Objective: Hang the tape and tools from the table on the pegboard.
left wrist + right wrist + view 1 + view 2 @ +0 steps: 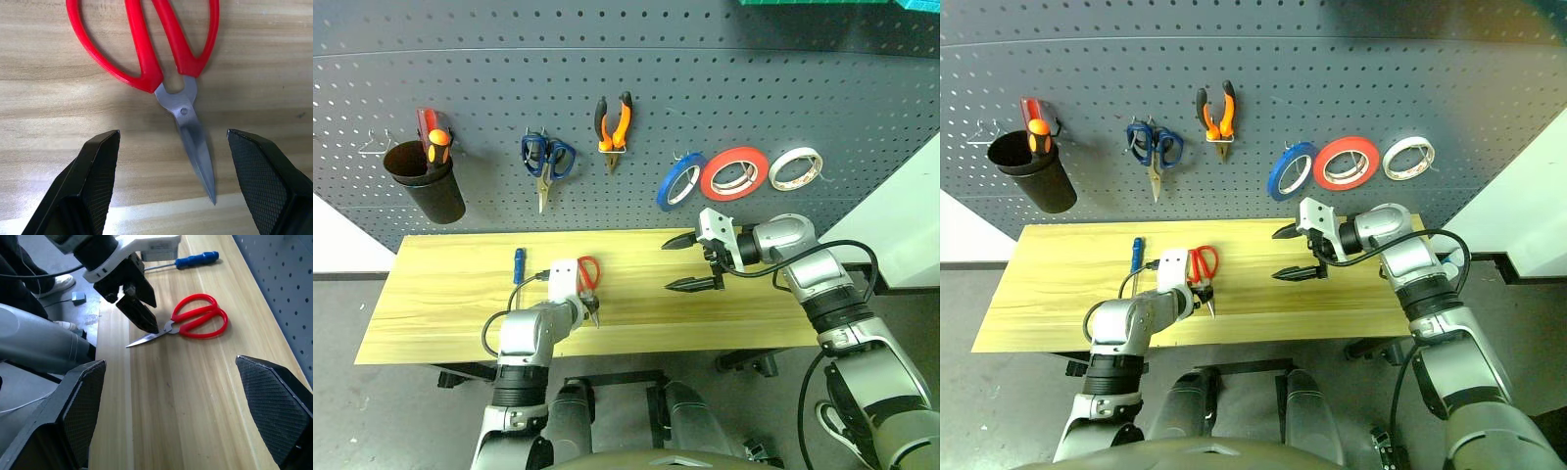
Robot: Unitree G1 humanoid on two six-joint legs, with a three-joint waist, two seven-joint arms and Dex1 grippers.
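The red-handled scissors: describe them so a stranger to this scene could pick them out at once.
Start at the wooden table below the pegboard. The red-handled scissors lie flat on it, with the open left gripper straddling their steel blades. A blue-handled screwdriver lies nearby, and the other scissors, blue-handled, hang on the board; this pair alone is red and on the table.

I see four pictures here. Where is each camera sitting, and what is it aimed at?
Left and right eye views: on the head, looking down over both arms at the yellowish wooden table and dark grey pegboard.
Left wrist view: between the open left gripper, onto red-handled steel scissors.
Right wrist view: between the open right gripper, showing the same scissors, the left gripper, a blue-handled screwdriver.
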